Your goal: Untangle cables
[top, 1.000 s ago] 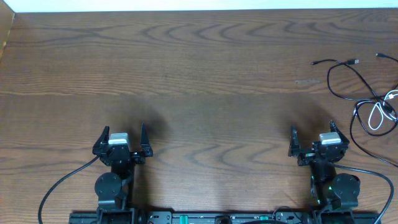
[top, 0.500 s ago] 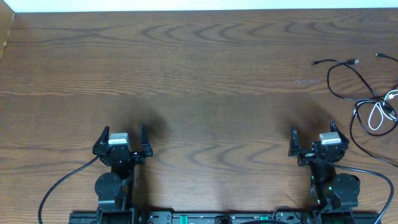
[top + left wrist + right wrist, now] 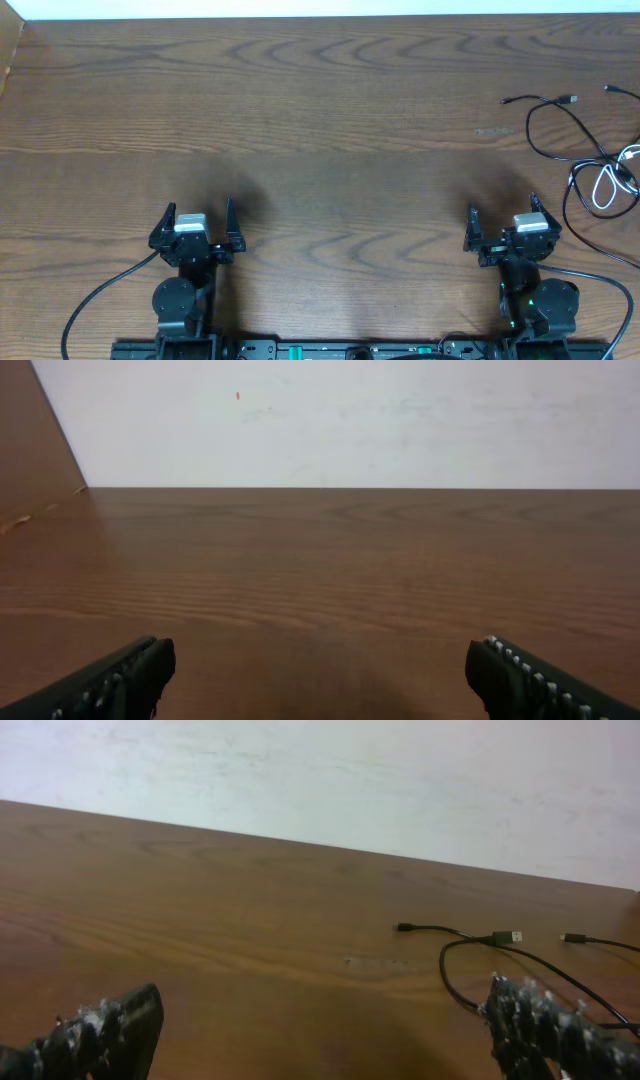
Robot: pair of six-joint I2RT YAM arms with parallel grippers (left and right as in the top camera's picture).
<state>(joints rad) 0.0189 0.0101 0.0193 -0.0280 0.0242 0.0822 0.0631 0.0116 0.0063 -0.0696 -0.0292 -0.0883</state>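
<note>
Overhead, table (image 3: 320,120): dark wood grain, bare across its middle and left.
Overhead, left pincer (image 3: 198,210): near the front edge on the left, fingers spread wide, gripping nothing.
Overhead, right pincer (image 3: 502,208): near the front edge on the right, fingers spread wide, gripping nothing.
Overhead, black cables (image 3: 529,128): loose crossing loops at the far right of the table, well apart from the left pincer and beyond and right of the right pincer.
Overhead, white cable (image 3: 600,188): a small loop lying among the black ones at the right edge.
Left wrist, left pincer (image 3: 320,660): both fingers wide apart over bare table, pale wall (image 3: 350,420) behind.
Right wrist, right pincer (image 3: 322,1010): fingers wide apart, empty.
Right wrist, black cables (image 3: 443,970): ahead and to the right, a metal-tipped plug (image 3: 507,936) lying on the table, one strand passing behind the right finger.
</note>
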